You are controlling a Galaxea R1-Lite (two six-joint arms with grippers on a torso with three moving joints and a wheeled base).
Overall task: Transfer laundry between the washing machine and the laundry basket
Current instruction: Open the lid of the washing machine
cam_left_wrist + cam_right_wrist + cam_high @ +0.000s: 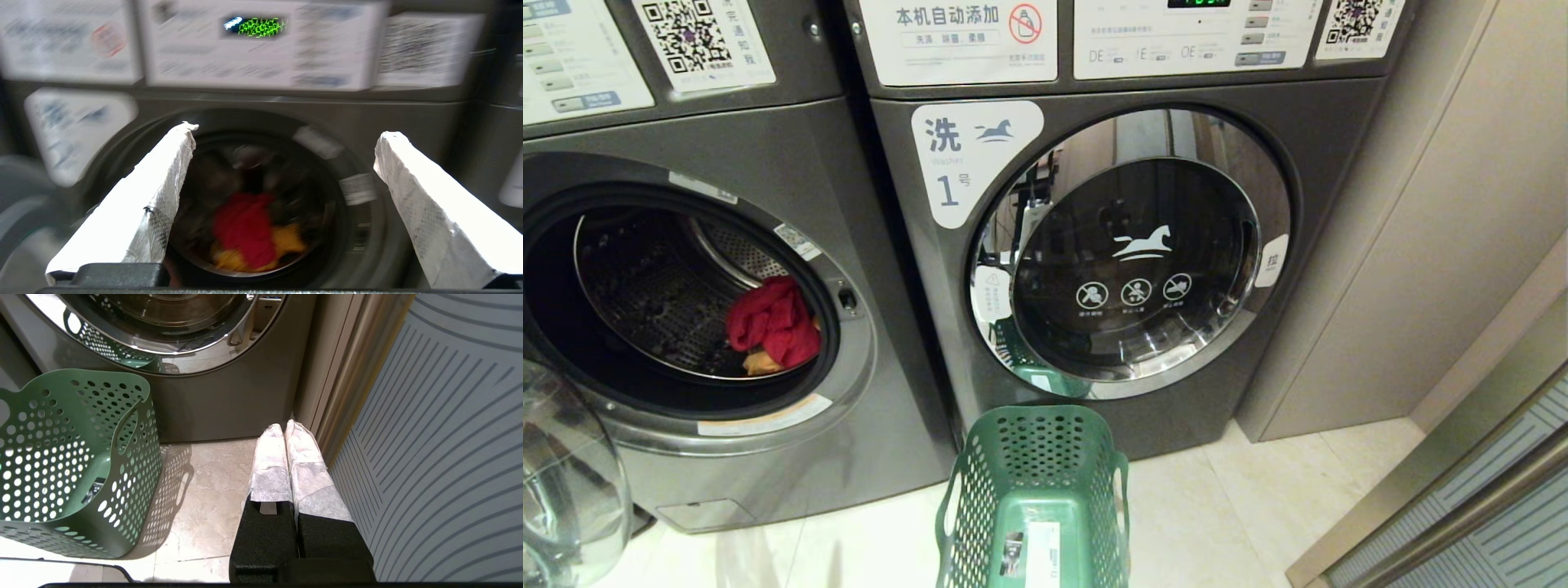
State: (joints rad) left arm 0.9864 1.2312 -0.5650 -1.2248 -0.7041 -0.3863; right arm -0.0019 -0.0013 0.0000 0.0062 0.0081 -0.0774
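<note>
**Left gripper faced the open drum, fingers spread**

The left gripper (286, 134) pointed level at the open washing machine (686, 457), its white-wrapped fingers (163, 179) wide apart and holding nothing. Inside the drum lay the red cloth (772, 320) over an orange-yellow piece (762, 363). The green laundry basket (1036, 457) stood on the floor (before the shut neighbouring machine (1143, 245)). The right gripper (284, 428) hung low beside it, fingers pressed together.

Washing machine (792, 163): dark grey, perforated steel drum. Laundry (772, 322): bright red cloth over an orange-yellow piece. Laundry basket (980, 498): green, round-hole pattern, white sticker on its floor. Neighbouring machine (1143, 425): dark grey, chrome-ringed door, white horse emblem. Floor (1217, 514): pale cream tile.
</note>
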